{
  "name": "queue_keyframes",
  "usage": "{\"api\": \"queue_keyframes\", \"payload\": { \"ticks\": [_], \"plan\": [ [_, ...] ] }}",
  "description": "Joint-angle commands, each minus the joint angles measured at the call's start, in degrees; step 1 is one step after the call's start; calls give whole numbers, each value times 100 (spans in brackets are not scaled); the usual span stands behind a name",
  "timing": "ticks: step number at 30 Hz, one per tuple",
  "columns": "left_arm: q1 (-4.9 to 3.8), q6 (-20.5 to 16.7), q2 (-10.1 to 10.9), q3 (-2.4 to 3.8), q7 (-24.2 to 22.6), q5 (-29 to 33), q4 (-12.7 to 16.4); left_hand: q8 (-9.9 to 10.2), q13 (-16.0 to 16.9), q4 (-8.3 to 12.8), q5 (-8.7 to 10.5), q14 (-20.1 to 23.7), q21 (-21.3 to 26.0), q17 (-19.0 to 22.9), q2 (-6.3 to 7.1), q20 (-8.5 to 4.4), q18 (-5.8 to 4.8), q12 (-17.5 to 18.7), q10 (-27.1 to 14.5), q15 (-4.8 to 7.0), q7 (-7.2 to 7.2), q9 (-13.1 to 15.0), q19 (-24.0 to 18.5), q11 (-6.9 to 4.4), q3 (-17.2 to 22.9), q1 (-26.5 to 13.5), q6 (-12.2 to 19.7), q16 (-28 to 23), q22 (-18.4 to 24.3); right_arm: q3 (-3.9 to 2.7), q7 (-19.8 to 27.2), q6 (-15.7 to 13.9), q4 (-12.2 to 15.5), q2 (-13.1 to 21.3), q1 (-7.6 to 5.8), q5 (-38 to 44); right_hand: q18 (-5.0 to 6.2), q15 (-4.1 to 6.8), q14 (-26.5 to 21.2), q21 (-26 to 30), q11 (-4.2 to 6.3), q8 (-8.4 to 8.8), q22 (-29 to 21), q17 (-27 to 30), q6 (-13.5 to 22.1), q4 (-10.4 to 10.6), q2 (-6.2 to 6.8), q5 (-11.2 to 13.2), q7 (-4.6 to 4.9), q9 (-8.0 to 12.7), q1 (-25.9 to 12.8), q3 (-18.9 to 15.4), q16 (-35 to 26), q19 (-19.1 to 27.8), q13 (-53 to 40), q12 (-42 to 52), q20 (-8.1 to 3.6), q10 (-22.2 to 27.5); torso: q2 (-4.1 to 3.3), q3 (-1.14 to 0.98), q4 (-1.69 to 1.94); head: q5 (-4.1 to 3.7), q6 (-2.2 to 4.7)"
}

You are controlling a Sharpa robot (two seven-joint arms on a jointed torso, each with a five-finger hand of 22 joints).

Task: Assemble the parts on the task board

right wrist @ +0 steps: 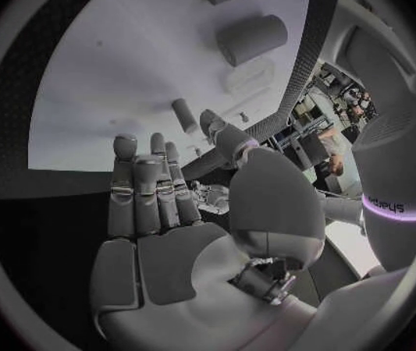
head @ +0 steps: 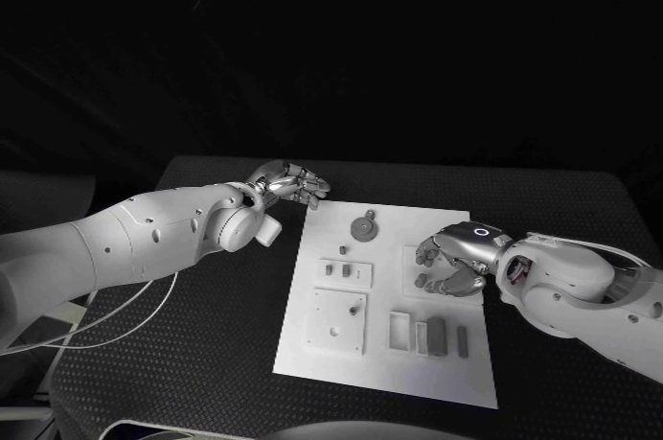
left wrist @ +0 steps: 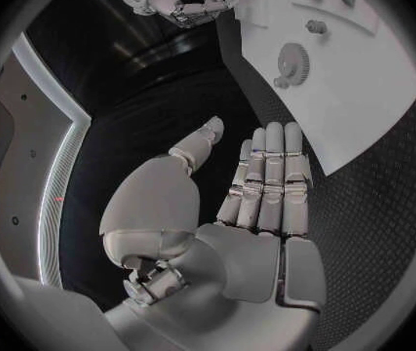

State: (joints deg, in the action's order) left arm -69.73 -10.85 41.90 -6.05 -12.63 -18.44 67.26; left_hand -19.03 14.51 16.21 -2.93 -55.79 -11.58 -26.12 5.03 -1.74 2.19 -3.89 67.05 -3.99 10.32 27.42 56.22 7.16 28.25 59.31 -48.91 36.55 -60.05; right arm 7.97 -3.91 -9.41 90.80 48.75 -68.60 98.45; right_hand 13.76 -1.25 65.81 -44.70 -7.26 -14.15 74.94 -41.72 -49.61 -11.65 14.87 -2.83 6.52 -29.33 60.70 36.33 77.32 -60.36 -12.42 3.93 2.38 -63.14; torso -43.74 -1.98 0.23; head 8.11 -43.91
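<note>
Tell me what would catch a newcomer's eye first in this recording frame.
The white task board stands out bright against the black table, with small grey parts on it, among them a round gear-like piece near its far edge. The left hand hovers open off the board's far left corner, while the right hand hangs over its right side.

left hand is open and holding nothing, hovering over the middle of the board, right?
Not quite. The left hand is open and holds nothing, but it is off the board, over the black table by the board's far left corner. The head view shows this.
</note>
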Motion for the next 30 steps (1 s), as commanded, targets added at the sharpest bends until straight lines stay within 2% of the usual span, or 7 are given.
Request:
{"api": "queue_keyframes", "payload": {
  "ticks": [1, 4, 9, 12, 19, 27, 30],
  "plan": [
    [-7, 70, -15, 5, -66, 33, 4, -30, -5, -5, 3, -36, 23, -8, -28, 15, 115, -36, -16, -6, -10, -10, 42, -8, -37, 38, 36, -38, 9, 27, -57, 158, -13, -24, 11, 215, 124, 38, 11, -29, -4, -49, 110, -11, -35, 1, -72, 0, -23, -14, 92, 46, 51, -29, -10, 55, -28, -84, 0, 5, 3, 9, -16],
    [-7, 73, -19, 5, -68, 33, 1, -30, -5, -6, 2, -37, 24, -10, -30, 15, 115, -36, -16, -6, -10, -11, 43, -7, -37, 37, 37, -40, 9, 49, -35, 156, -26, -53, 28, 242, 124, 68, 51, -55, 28, -93, 112, -11, -89, -49, -181, -1, -7, -27, 171, 54, 73, -65, -31, 98, -51, -173, 2, -2, -3, 12, -19],
    [-7, 76, -21, 5, -68, 33, -3, -31, -5, -10, 2, -37, 25, -13, -34, 15, 114, -36, -16, -6, -10, -11, 44, -7, -38, 34, 36, -43, 9, 56, 36, 31, -20, -95, 66, 230, 124, 190, 125, -85, 155, -246, 108, 8, -334, -162, -424, 0, 83, -80, 213, -7, 75, -105, -144, 250, -76, -464, 2, 1, -2, 8, -19],
    [-7, 82, -22, 5, -68, 33, -4, -32, -6, -12, 2, -38, 26, -16, -35, 15, 114, -36, -16, -7, -9, -12, 45, -7, -39, 32, 37, -45, 9, 56, 29, 19, -22, -129, 78, 229, 124, 216, 176, -103, 181, -261, 108, 13, -362, -229, -522, 0, 92, -81, 241, -17, 81, -135, -181, 276, -91, -522, 0, 2, -3, 6, -20],
    [-7, 112, -17, 5, -58, 33, -3, -33, -6, -14, 2, -38, 28, -20, -39, 15, 113, -36, -16, -7, -10, -13, 45, -7, -40, 30, 36, -49, 9, 55, 27, 118, -30, -169, 80, 241, 124, 260, 219, -113, 230, -270, 104, 27, -384, -317, -622, 0, 98, -76, 258, -26, 70, -153, -245, 335, -102, -650, 0, 2, 4, -10, -33],
    [-7, 114, -24, 5, -57, 33, -4, -35, -6, -16, 2, -38, 30, -24, -41, 16, 113, -36, -16, -7, -10, -14, 44, -7, -41, 27, 35, -54, 10, 55, 36, 54, -52, -233, 95, 241, 124, 283, 259, -121, 251, -290, 101, 37, -431, -362, -770, 0, 124, -76, 233, -29, 59, -177, -284, 338, -108, -683, 2, 6, -6, -3, -41],
    [-7, 112, -22, 5, -57, 33, -6, -36, -6, -17, 2, -38, 31, -26, -42, 16, 113, -35, -17, -8, -10, -14, 44, -7, -42, 25, 36, -55, 10, 55, 31, 50, -61, -242, 101, 264, 124, 292, 277, -125, 260, -310, 99, 39, -474, -384, -875, -1, 132, -80, 242, -12, 57, -189, -303, 341, -116, -702, 2, 3, -3, 2, -41]
  ]
}}
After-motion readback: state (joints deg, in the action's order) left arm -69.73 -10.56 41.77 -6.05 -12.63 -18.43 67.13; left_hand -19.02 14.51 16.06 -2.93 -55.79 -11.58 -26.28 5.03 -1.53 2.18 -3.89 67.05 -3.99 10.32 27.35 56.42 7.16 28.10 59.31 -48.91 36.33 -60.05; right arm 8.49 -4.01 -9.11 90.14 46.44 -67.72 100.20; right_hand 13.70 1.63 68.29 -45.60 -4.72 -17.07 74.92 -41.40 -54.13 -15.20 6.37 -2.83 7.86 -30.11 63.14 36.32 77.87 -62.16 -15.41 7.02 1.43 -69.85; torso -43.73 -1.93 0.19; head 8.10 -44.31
